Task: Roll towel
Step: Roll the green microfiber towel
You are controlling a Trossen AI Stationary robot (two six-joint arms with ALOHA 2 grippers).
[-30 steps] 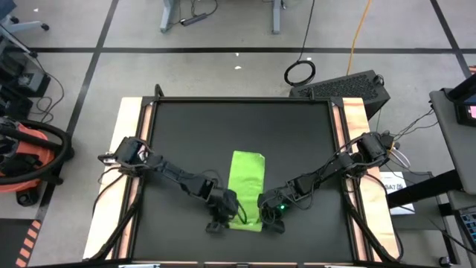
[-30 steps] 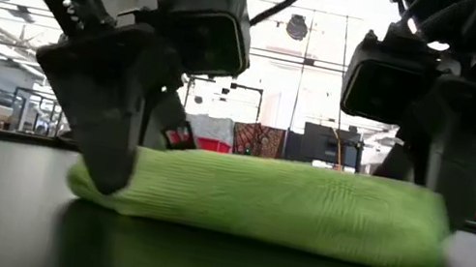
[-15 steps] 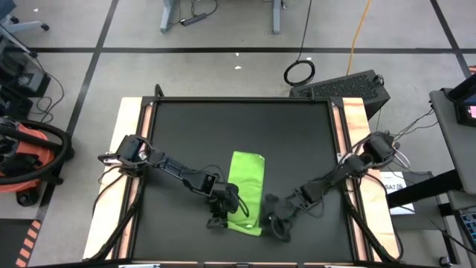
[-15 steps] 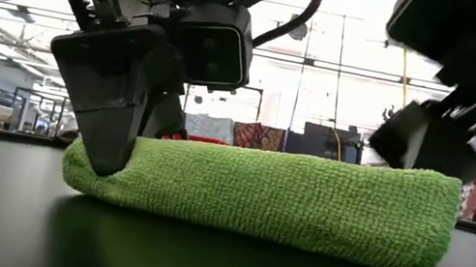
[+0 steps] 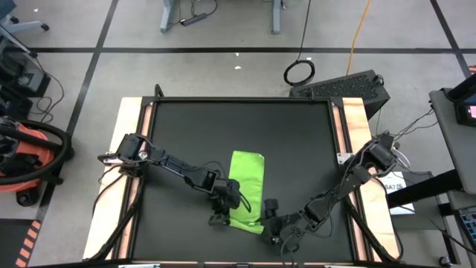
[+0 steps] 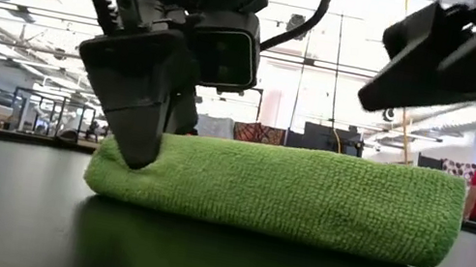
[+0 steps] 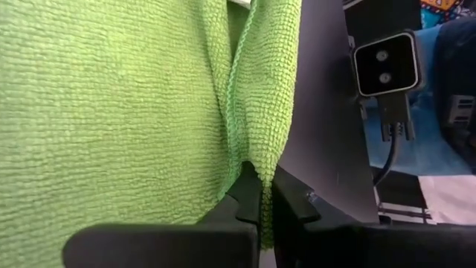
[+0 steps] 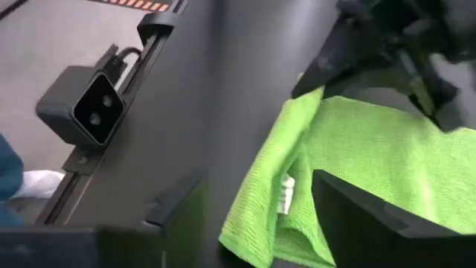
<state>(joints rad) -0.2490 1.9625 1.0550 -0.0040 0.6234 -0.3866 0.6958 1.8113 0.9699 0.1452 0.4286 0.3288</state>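
Towel (image 5: pixel 246 190), lime-green and folded into a narrow strip, lies on the black table mat (image 5: pixel 186 134) near its front edge; the left gripper (image 7: pixel 259 201) is pinched tight on a fold of its near-left corner, probably to start the roll; the right gripper (image 5: pixel 277 229), jaws wide and empty, sits just beside the other corner. Only the left wrist view shows cloth between the fingers; only the low view shows the strip's thickness.
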